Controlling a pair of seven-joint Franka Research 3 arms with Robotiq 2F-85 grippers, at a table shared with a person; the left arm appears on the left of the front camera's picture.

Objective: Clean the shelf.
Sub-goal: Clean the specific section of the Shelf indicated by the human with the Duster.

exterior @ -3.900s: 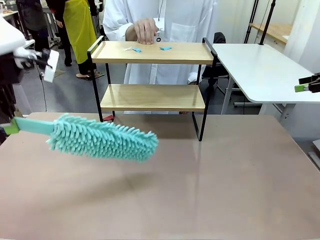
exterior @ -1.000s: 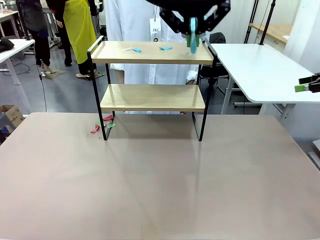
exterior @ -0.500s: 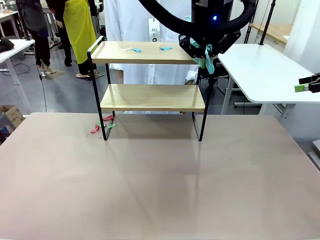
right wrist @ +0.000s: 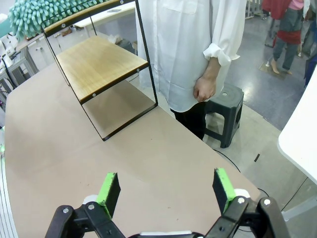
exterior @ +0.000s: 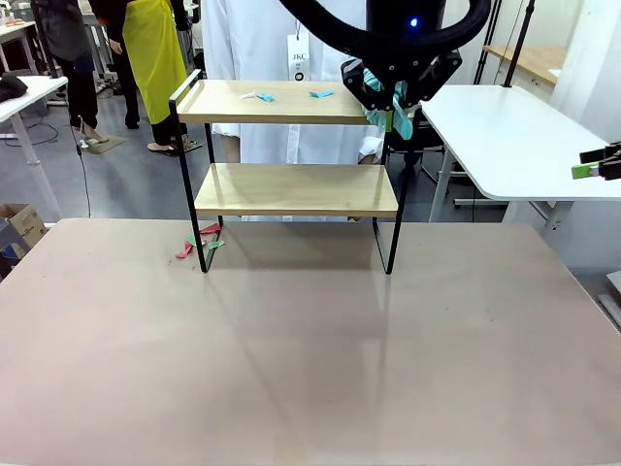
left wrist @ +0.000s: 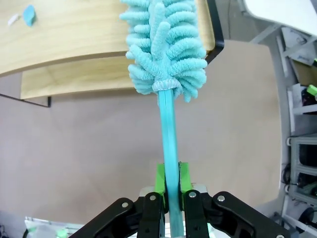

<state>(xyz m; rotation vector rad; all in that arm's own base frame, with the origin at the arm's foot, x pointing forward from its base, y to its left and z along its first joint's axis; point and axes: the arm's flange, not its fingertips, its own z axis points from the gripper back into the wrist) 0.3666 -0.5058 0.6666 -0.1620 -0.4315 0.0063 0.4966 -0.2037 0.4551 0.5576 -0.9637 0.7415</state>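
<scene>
Pinching the thin teal handle of a microfibre duster (left wrist: 166, 44) between its green pads, the left hand (left wrist: 168, 184) hangs over the right end of the shelf (exterior: 291, 103), which stands at the far side of the tan worktop (exterior: 310, 369) in front of a person in a white coat (exterior: 252, 39); whether the fronds touch the top board cannot be told. Blue paper scraps (exterior: 264, 96) lie on that board's left and middle, apart from the duster head, and red and green scraps (exterior: 199, 243) lie by the shelf's left foot. The right hand (right wrist: 166, 186) hangs spread wide, holding nothing. The shelf looks stiff but light on its thin black frame and is likely to slide under a hard push, its raised side rails the natural place to steady it; the duster is soft and light, best held on its rigid handle
</scene>
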